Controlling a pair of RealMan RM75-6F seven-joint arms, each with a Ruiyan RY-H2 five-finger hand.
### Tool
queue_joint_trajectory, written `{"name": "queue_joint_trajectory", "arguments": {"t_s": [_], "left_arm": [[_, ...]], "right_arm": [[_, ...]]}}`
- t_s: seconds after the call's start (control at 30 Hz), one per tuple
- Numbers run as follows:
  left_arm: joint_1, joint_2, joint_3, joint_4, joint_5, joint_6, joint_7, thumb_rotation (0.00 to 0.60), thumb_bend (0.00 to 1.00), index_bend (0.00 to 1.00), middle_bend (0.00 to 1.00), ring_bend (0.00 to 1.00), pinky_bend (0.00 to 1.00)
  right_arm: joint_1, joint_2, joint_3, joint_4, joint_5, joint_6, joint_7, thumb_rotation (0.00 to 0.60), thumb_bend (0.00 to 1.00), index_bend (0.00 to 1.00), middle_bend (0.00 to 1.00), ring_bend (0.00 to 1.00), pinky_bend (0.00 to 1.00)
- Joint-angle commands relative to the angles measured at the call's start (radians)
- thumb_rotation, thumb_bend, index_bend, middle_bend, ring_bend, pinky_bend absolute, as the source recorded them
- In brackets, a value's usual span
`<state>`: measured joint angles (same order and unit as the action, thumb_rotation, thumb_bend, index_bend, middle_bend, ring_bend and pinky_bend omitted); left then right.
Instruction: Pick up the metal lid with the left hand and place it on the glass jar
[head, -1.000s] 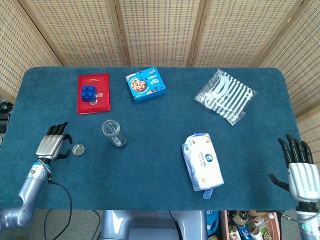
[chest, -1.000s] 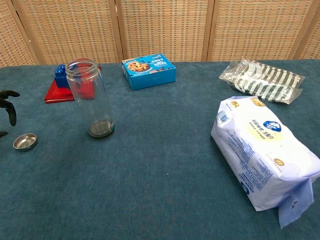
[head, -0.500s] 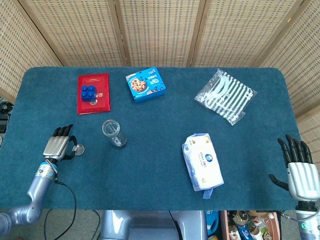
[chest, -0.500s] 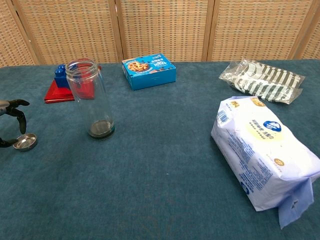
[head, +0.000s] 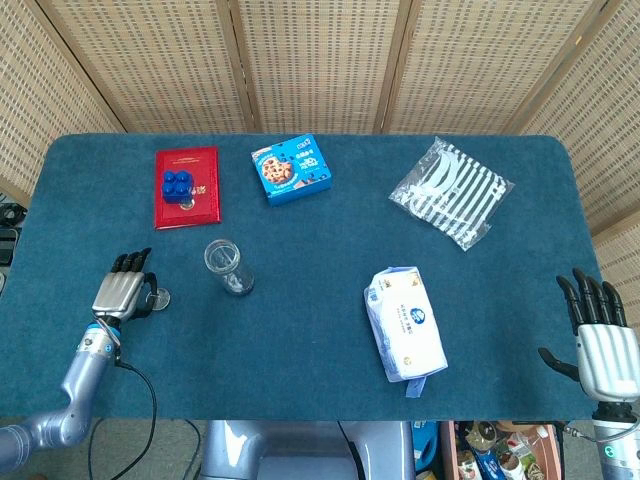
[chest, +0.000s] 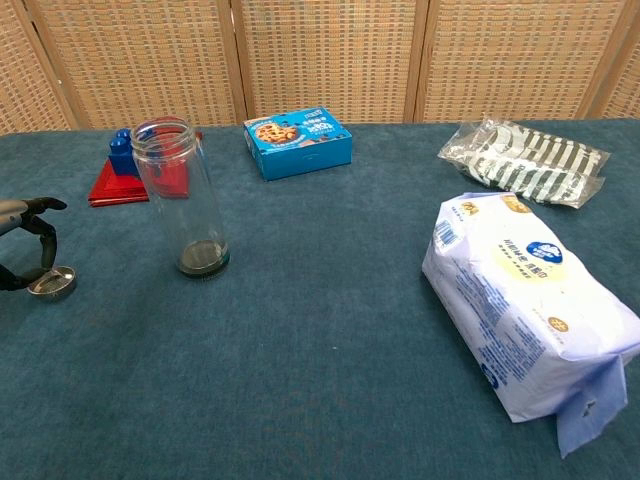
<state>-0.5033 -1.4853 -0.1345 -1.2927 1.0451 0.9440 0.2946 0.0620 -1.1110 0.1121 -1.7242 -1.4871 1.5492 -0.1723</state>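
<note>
The glass jar (head: 225, 265) (chest: 180, 195) stands upright and uncapped, left of the table's middle. The small round metal lid (head: 161, 297) (chest: 55, 284) lies on the blue cloth to the jar's left. My left hand (head: 122, 291) (chest: 40, 228) sits right over it. A curled finger comes down on the lid's far rim and the thumb reaches it from the near side, pinching it. The lid still rests on the cloth. My right hand (head: 605, 345) lies at the table's front right corner with fingers spread and nothing in it. The chest view does not show it.
A red box with a blue brick (head: 186, 187) (chest: 125, 170) lies behind the jar. Beside it is a blue cookie box (head: 292, 169) (chest: 298, 142). A striped plastic bag (head: 450, 192) (chest: 525, 160) lies back right, and a tissue pack (head: 404, 322) (chest: 525, 300) front right.
My left hand moved right from beside the lid to over it, and its finger and thumb closed in on the lid. The right hand stayed put.
</note>
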Motion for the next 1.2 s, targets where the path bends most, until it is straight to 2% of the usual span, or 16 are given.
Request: {"name": "queue_joint_trajectory", "arguments": {"t_s": [0.03,0.13,0.37,0.47,0.6,0.77,0.93,1.2], "left_arm": [[0.005,0.016,-0.005,-0.021,0.015,0.018,-0.020,0.600,0.48,0.57,0.00,0.00,0.00],[0.025,0.113,-0.032,-0.133,0.072,0.093,-0.070,0.600,0.48,0.57,0.00,0.00,0.00],[0.054,0.290,-0.065,-0.342,0.150,0.175,-0.135,0.600,0.48,0.57,0.00,0.00,0.00],[0.055,0.345,-0.082,-0.413,0.176,0.195,-0.152,0.600,0.48,0.57,0.00,0.00,0.00],[0.035,0.386,-0.109,-0.488,0.184,0.211,-0.114,0.600,0.48,0.57,0.00,0.00,0.00],[-0.039,0.395,-0.160,-0.562,0.110,0.174,-0.013,0.600,0.48,0.57,0.00,0.00,0.00],[-0.138,0.340,-0.197,-0.602,0.013,0.129,0.082,0.600,0.48,0.57,0.00,0.00,0.00],[-0.215,0.268,-0.186,-0.609,-0.091,0.145,0.202,0.600,0.48,0.57,0.00,0.00,0.00]], "right_arm": [[0.000,0.000,0.000,-0.001,0.001,-0.001,0.000,0.600,0.00,0.00,0.00,0.00,0.00],[0.000,0.001,-0.002,-0.003,-0.001,-0.001,0.002,0.600,0.00,0.00,0.00,0.00,0.00],[-0.001,0.003,-0.003,-0.008,-0.003,0.000,0.006,0.600,0.00,0.00,0.00,0.00,0.00],[-0.001,0.003,-0.005,-0.009,-0.007,0.000,0.008,0.600,0.00,0.00,0.00,0.00,0.00],[0.000,0.001,-0.007,-0.008,-0.008,-0.003,0.005,0.600,0.00,0.00,0.00,0.00,0.00],[0.001,0.001,-0.005,-0.007,-0.003,-0.004,0.004,0.600,0.00,0.00,0.00,0.00,0.00],[0.002,0.002,-0.002,0.000,0.009,-0.010,0.008,0.600,0.00,0.00,0.00,0.00,0.00],[0.005,0.007,0.002,0.004,0.021,-0.018,0.022,0.600,0.00,0.00,0.00,0.00,0.00]]}}
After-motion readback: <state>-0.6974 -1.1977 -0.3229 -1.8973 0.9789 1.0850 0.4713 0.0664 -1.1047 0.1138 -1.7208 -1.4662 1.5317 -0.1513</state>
